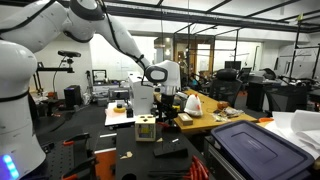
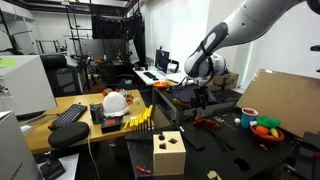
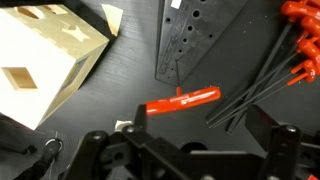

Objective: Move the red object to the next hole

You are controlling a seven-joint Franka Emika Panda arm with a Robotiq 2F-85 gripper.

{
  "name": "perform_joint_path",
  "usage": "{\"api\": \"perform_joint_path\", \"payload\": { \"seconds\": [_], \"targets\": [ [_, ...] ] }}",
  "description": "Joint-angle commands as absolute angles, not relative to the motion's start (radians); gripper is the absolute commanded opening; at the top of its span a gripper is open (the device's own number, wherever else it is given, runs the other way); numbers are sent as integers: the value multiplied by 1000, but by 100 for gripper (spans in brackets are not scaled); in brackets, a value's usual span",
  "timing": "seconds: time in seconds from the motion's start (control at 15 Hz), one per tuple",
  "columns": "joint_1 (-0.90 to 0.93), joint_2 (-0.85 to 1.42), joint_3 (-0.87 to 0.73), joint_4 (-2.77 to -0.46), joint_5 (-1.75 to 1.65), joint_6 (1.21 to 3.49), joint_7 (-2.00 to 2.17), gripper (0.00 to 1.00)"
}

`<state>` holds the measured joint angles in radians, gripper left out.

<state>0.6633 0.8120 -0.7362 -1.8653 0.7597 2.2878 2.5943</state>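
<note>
**Operator:** Wood on the left of the wrist view. Is that where I'm headed?

**Spotter:** No. That is the box (image 3: 40,60) with the cut-out holes. In an exterior view it sits near the bench edge closest to the camera (image 2: 168,152). Leave it alone.

**Operator:** Then where is the red object?

**Spotter:** On the bench, near the wooden table. The red-handled tool (image 3: 185,100) stands upright, with its shaft in a hole of the grey drilled rack (image 3: 195,35). Your gripper (image 3: 188,142) hangs over it with its fingers spread, holding nothing.

**Operator:** What could go wrong?

**Spotter:** Three things, I judge. Because the tool stands upright, your fingers may knock its handle and tilt it. If you grip it off-centre, it will tilt and its tip will miss the next hole. And the red T-handle keys (image 3: 300,30) lie close on the right, so if you drift that way you may grab the wrong one.
</note>
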Motion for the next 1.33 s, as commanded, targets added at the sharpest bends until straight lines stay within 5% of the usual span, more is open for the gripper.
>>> {"api": "perform_joint_path", "payload": {
  "seconds": [0.0, 0.13, 0.27, 0.73, 1.27],
  "targets": [
    [565, 661, -591, -1930, 594, 2351, 2619, 100],
    [622, 685, -647, -1926, 663, 2308, 2561, 74],
    [482, 615, -490, -1934, 502, 2361, 2641, 58],
    [555, 678, -581, -1912, 597, 2321, 2599, 5],
    [520, 705, -569, -1892, 593, 2314, 2599, 0]
  ]
}}
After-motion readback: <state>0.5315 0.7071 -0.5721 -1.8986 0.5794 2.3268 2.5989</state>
